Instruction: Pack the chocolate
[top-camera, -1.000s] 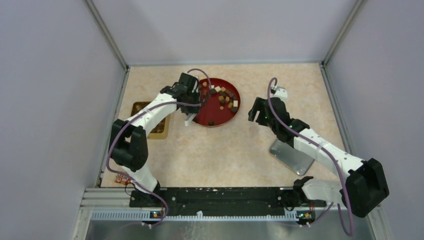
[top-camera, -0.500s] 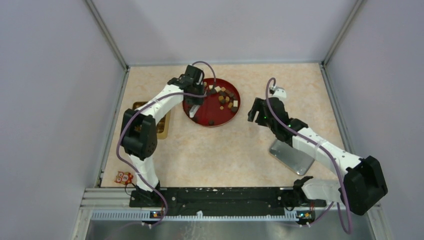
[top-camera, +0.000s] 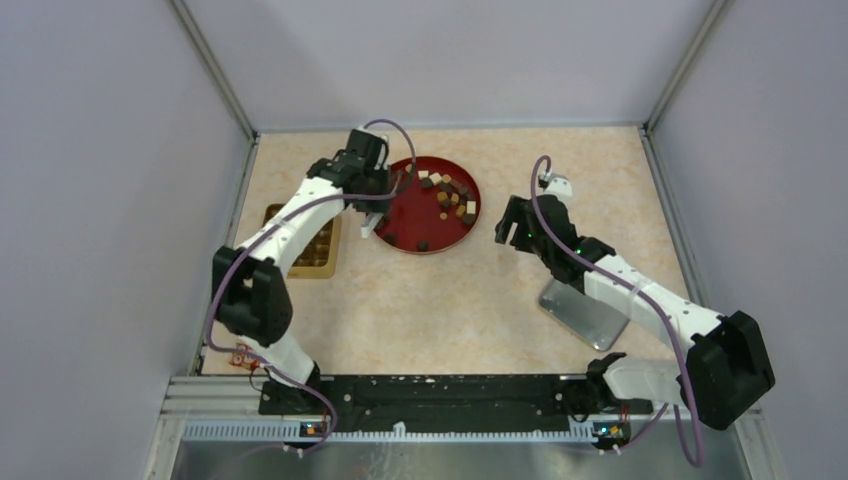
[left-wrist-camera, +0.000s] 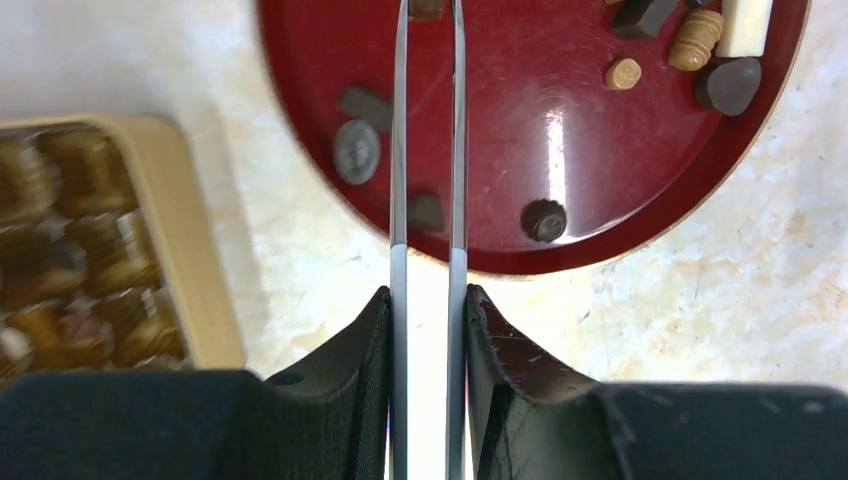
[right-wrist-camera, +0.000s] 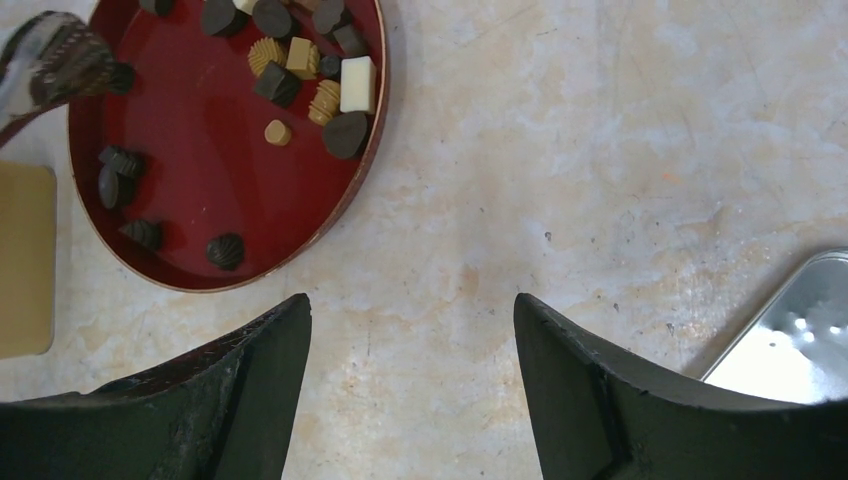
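Several small chocolate pieces (top-camera: 452, 195), dark, tan and white, lie in a round red plate (top-camera: 425, 225). A few dark pieces (left-wrist-camera: 357, 151) sit near its left rim. My left gripper (left-wrist-camera: 428, 295) is shut on metal tweezers (left-wrist-camera: 400, 150), which reach over the plate's left part. A brown piece (left-wrist-camera: 427, 8) shows between the tweezer tips at the frame's top edge. A gold box (left-wrist-camera: 195, 250) holding several chocolates lies left of the plate. My right gripper (right-wrist-camera: 410, 305) is open and empty over bare table right of the plate (right-wrist-camera: 200, 180).
A silver tin lid (top-camera: 585, 312) lies on the table under the right arm and shows in the right wrist view (right-wrist-camera: 790, 340). A small orange printed item (top-camera: 243, 355) sits near the left arm's base. Grey walls enclose the table.
My left arm rose a little, keeping the tweezers over the plate's left part. The right arm has barely moved.
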